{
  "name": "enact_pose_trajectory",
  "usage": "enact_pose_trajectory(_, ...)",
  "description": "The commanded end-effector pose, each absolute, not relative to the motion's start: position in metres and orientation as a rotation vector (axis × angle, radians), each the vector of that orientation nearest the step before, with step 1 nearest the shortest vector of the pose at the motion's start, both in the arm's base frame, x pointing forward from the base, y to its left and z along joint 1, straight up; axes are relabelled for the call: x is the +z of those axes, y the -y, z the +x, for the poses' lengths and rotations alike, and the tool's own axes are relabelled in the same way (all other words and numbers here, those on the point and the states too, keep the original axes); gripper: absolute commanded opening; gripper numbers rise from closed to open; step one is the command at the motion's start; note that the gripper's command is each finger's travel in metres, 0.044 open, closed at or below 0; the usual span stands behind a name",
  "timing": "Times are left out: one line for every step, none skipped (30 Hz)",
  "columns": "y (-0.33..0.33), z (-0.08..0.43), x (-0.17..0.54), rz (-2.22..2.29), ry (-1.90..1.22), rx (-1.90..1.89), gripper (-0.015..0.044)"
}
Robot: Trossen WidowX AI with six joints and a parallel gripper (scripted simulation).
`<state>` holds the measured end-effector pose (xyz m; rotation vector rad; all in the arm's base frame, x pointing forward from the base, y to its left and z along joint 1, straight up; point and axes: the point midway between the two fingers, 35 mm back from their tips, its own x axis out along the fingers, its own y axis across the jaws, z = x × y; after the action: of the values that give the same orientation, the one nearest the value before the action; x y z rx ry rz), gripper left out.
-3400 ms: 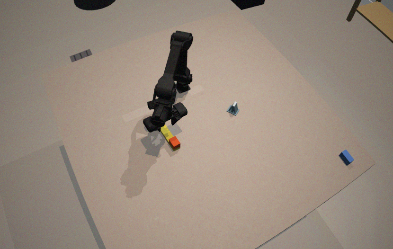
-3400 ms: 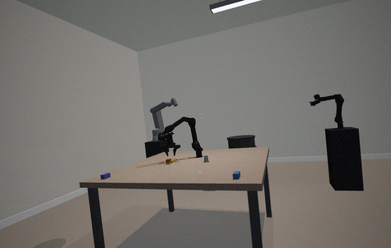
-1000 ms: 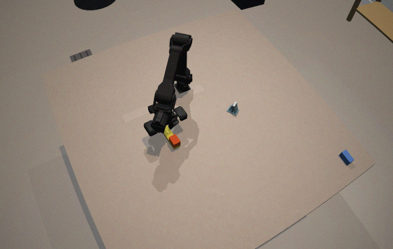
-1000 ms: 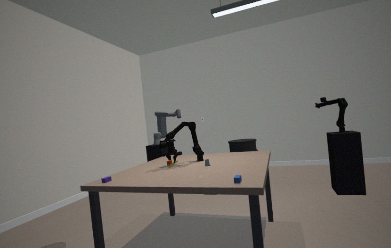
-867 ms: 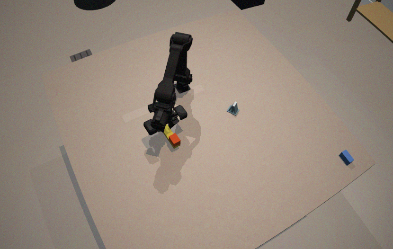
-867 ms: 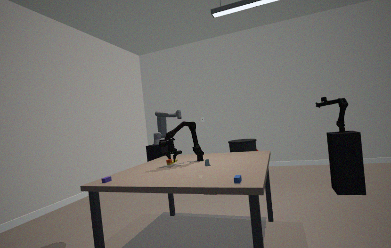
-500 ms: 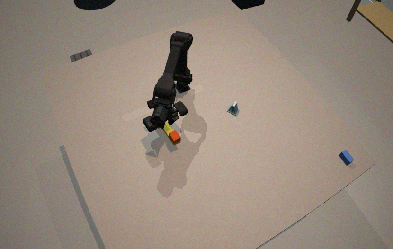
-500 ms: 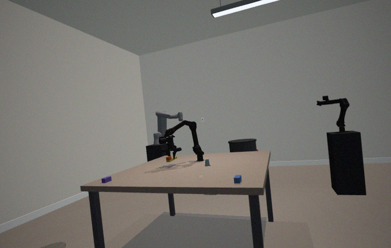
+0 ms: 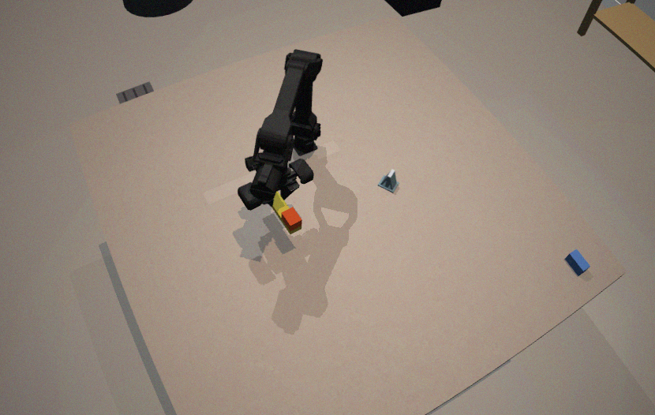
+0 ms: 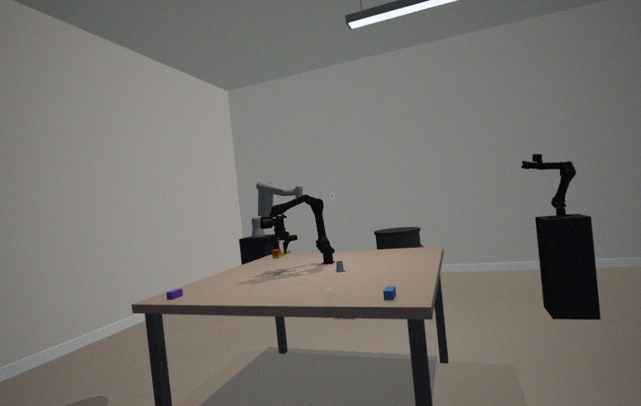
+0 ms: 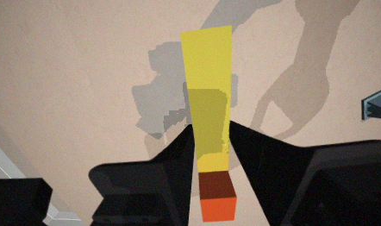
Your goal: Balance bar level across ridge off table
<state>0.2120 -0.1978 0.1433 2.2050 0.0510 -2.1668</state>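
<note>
The yellow bar [image 9: 279, 203] [image 10: 281, 255] [image 11: 209, 65] carries an orange block [image 9: 291, 217] [image 10: 276, 252] [image 11: 218, 209] on one end. My gripper [image 9: 276, 196] [image 10: 281, 250] [image 11: 209, 126] is shut on the bar between its middle and the block end, with a finger on each long side. The bar hangs above the table, its shadow lying apart from it. The teal ridge [image 9: 389, 181] [image 10: 340, 266] [image 11: 377, 104] stands on the table with nothing on it, to the right of the gripper in the top view and at the right edge of the wrist view.
A blue block [image 9: 577, 262] [image 10: 389, 292] lies near a corner of the table [image 9: 448, 309] [image 10: 283, 297]. A purple block [image 10: 174, 293] lies near the table's front left corner in the exterior view. Other arms stand on pedestals beyond the table.
</note>
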Motion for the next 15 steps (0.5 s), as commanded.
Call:
enact_pose_trajectory(0.197, 0.212, 0.153, 2.207, -0.036, -2.16, 0.0)
enact_pose_trajectory(0.196, 0.213, 0.153, 2.207, -0.039, -2.159, 0.0)
enact_pose_trajectory(0.193, 0.215, 0.153, 2.206, -0.044, -2.156, 0.0)
enact_pose_trajectory(0.19, 0.218, 0.153, 2.204, -0.051, -2.153, 0.0)
enact_pose_trajectory(0.187, 0.22, 0.153, 2.203, -0.057, -2.15, 0.0)
enact_pose_trajectory(0.184, 0.222, 0.153, 2.201, -0.064, -2.147, 0.0)
enact_pose_trajectory(0.18, 0.225, 0.153, 2.2, -0.07, -2.144, 0.0)
enact_pose_trajectory(0.177, 0.227, 0.153, 2.199, -0.077, -2.141, 0.0)
enact_pose_trajectory(0.174, 0.229, 0.153, 2.197, -0.083, -2.138, 0.0)
enact_pose_trajectory(0.17, 0.231, 0.153, 2.196, -0.09, -2.135, 0.0)
enact_pose_trajectory(0.167, 0.233, 0.153, 2.194, -0.096, -2.132, 0.0)
enact_pose_trajectory(0.164, 0.235, 0.153, 2.193, -0.103, -2.129, 0.0)
enact_pose_trajectory(0.16, 0.237, 0.153, 2.191, -0.109, -2.127, 0.0)
enact_pose_trajectory(0.157, 0.239, 0.153, 2.189, -0.116, -2.124, 0.0)
enact_pose_trajectory(0.153, 0.241, 0.153, 2.188, -0.123, -2.121, 0.0)
